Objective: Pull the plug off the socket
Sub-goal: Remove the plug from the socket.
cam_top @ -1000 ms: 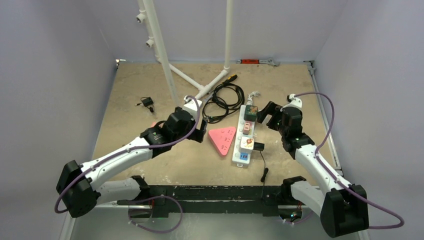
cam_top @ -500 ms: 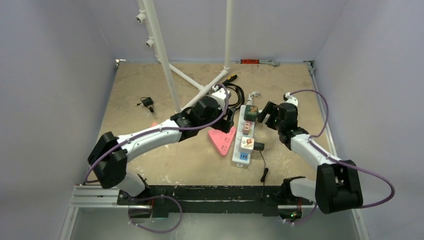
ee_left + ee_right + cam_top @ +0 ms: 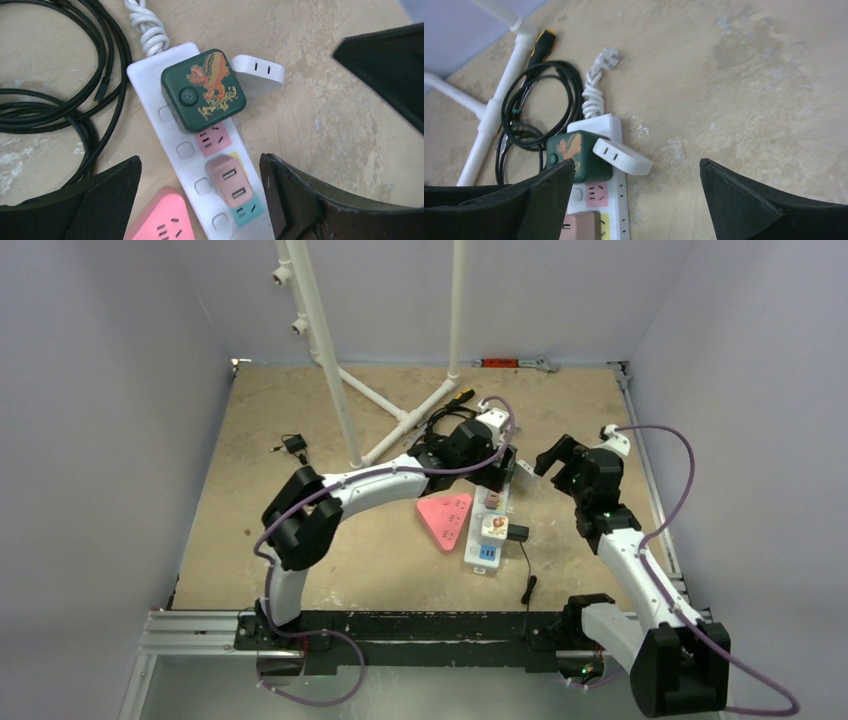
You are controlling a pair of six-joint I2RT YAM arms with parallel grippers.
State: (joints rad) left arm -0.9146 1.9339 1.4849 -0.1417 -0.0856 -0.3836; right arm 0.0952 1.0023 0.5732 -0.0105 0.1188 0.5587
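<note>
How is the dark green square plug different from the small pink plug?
The dark green square plug is bigger, with an orange picture and button; the small pink plug is plain with two slots. Green sits nearer the coiled white cord than pink. Both sit in the white power strip.

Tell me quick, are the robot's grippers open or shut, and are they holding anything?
Left gripper: open, holding nothing.
Right gripper: open, holding nothing.

Power strip [image 3: 150, 80]: near end cut at 6 o'clock, left wrist view. Pink triangular socket [image 3: 160, 220]: likewise. Green adapter [image 3: 202, 90]: top view, hidden beneath left gripper [image 3: 500, 462].
</note>
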